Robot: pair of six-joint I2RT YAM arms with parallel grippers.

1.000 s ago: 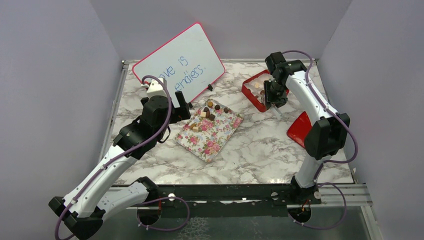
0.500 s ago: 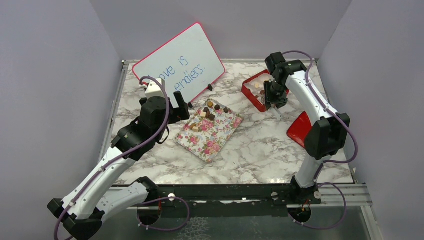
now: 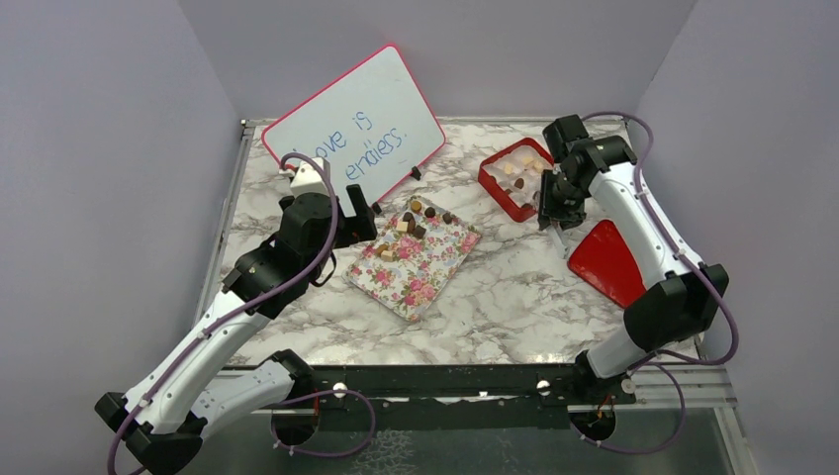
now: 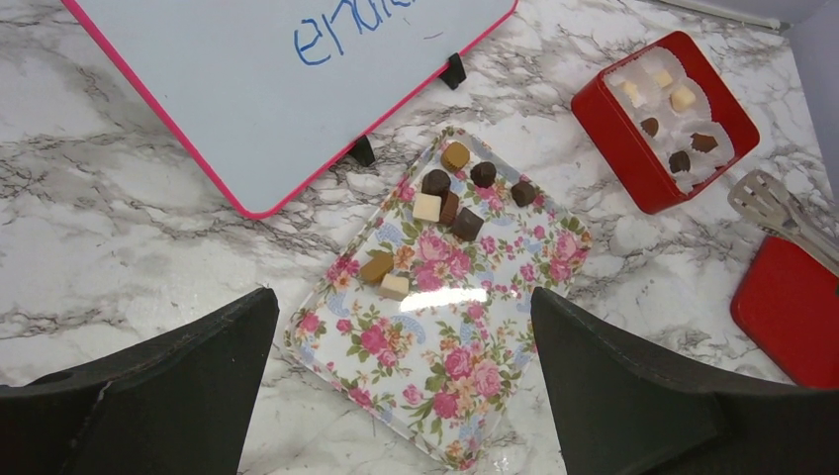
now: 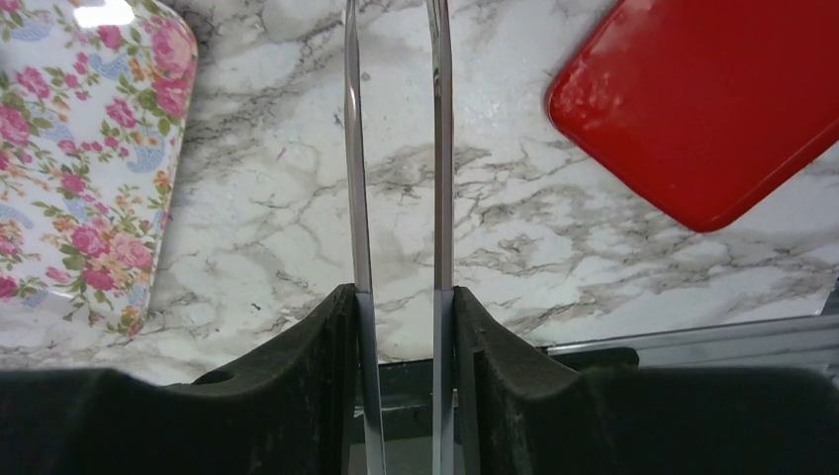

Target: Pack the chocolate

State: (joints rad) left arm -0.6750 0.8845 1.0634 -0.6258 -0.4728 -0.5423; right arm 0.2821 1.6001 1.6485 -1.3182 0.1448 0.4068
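Several chocolate pieces (image 3: 414,220), dark, mid-brown and cream, lie on the far half of the floral tray (image 3: 420,272); they also show in the left wrist view (image 4: 450,203). More chocolate pieces (image 4: 680,158) sit in paper cups in the red box (image 3: 498,186). My left gripper (image 3: 358,213) is open and empty, left of the tray; its jaws stand wide apart beside the tray (image 4: 403,302). My right gripper (image 3: 556,203) is shut on metal tongs (image 5: 353,148), held over bare table between the box and the red lid (image 3: 608,259). The tongs' tips (image 4: 770,201) look empty.
A pink-rimmed whiteboard (image 3: 356,129) stands propped at the back left, behind the tray. The red lid (image 5: 702,99) lies flat at the right of the table. Grey walls close in the table's left, back and right sides.
My right arm has moved a little toward the right and near side, carrying the tongs along. The left arm has barely moved.
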